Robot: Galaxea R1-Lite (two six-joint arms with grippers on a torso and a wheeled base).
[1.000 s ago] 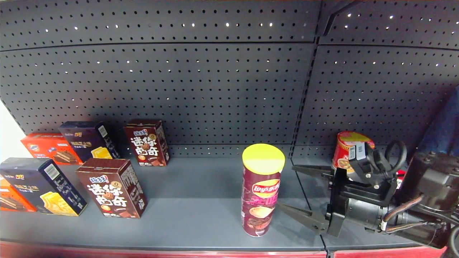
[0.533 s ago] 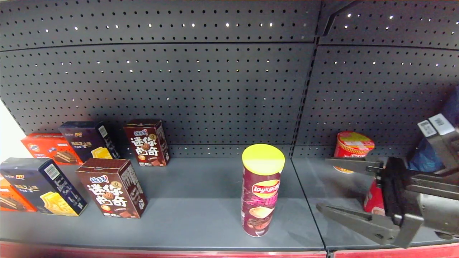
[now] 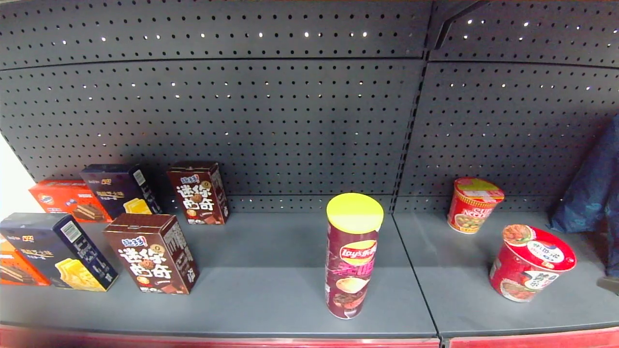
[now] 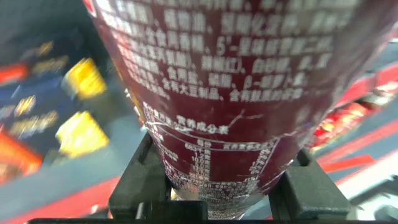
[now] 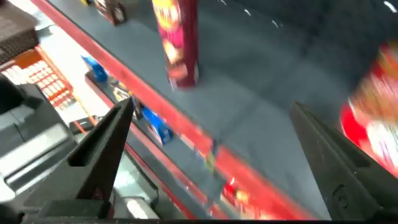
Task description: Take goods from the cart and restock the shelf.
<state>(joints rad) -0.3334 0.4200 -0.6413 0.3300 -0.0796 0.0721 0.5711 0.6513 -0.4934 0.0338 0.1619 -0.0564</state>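
A maroon chip can with a yellow lid [image 3: 354, 256] stands upright near the front of the grey shelf [image 3: 261, 285], free of any gripper. In the right wrist view the same can [image 5: 179, 43] stands on the shelf well beyond my right gripper [image 5: 217, 155]. That gripper is open, its dark fingers [image 5: 106, 149] spread wide and nothing between them, out past the shelf's red front edge [image 5: 186, 134]. My left gripper [image 4: 227, 196] is shut on a second maroon chip can [image 4: 230, 93], which hides most of what lies behind it.
Several snack boxes [image 3: 154, 251] stand at the shelf's left. A cup of noodles [image 3: 474, 198] and a red noodle bowl [image 3: 529, 263] sit on the right section. Blue cloth [image 3: 592, 193] hangs at the far right. Perforated panel [image 3: 271, 121] backs the shelf.
My right gripper, open beside the standing chip can a second ago, has drawn back to the right and out of the head view. The can stayed in place.
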